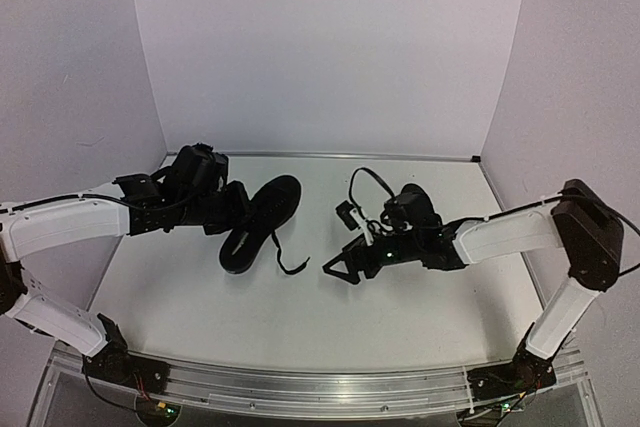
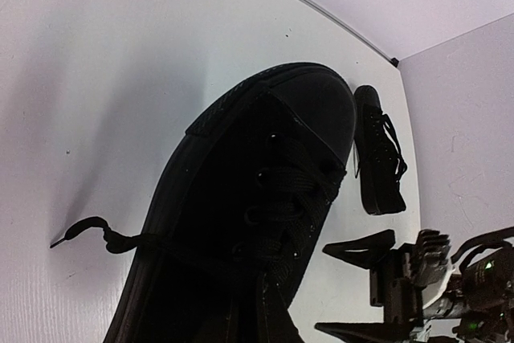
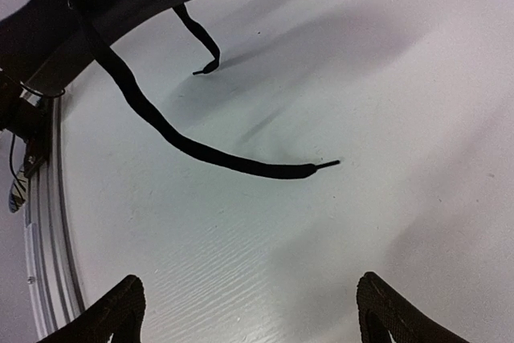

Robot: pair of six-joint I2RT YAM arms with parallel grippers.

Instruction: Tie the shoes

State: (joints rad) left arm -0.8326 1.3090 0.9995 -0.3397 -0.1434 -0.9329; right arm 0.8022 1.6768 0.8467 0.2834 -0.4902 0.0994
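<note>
White links [image 1: 70,225], black joints [image 1: 590,232], fingers [image 3: 112,312]

Right arm [image 1: 505,232] low, fingers [image 3: 112,315] spread, left arm [image 1: 70,222] extended, fingers closed

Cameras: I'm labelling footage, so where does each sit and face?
Top external: above, behind the bases, looking down on both arms and shoe.
Left wrist: over the shoe, facing a second shoe and right fingers; own fingers unseen.
Right wrist: low, facing the loose lace; own fingers at bottom.
Shared: top and left wrist show the shoe.
</note>
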